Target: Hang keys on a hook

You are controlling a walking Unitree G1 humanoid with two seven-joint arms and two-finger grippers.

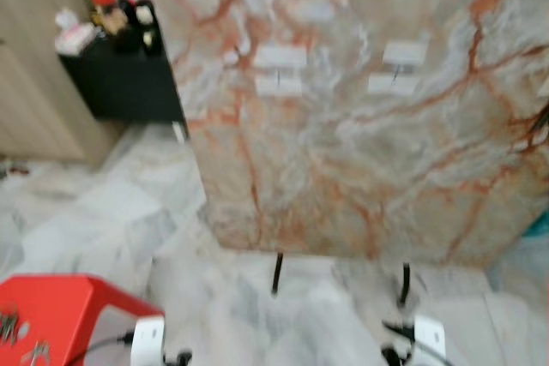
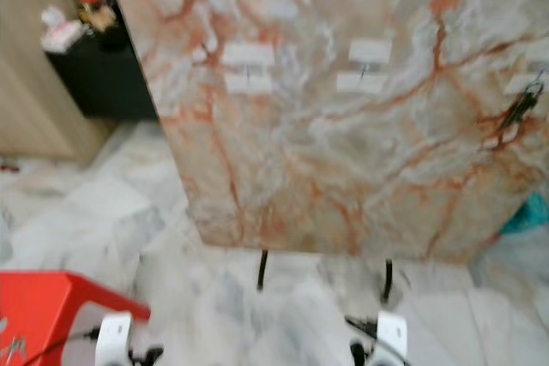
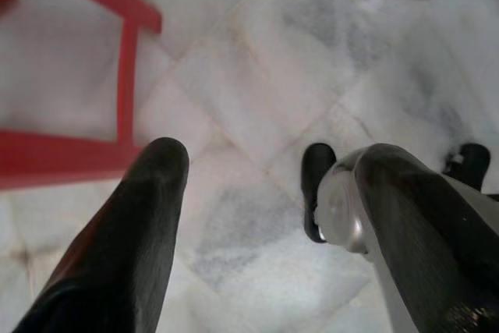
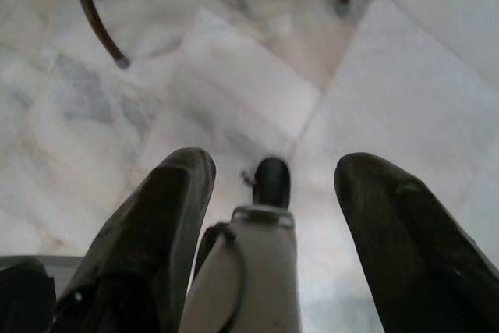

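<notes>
Before the robot stands a large marble panel point(image 1: 360, 126) with orange veins, held up on thin black legs point(image 1: 277, 273) over a floor of pale grey marble tiles point(image 1: 103, 212). On the panel are small white hook plates point(image 1: 280, 69), in pairs. At the far left a black cabinet point(image 1: 120, 83) carries bottles beside a wooden wall. At the lower left stands a red bench point(image 1: 69, 315), and some keys point(image 1: 10, 327) lie on its top near the left edge; the picture is too blurred to tell which way their long axis points. Another dark bunch of keys point(image 2: 521, 111) hangs on the right side of the panel, its long axis nearly vertical and a little tilted. Both arms hang low over the floor. The left hand point(image 3: 257, 216) has its fingers spread apart and holds nothing. The right hand point(image 4: 269, 216) is also spread and holds nothing.
</notes>
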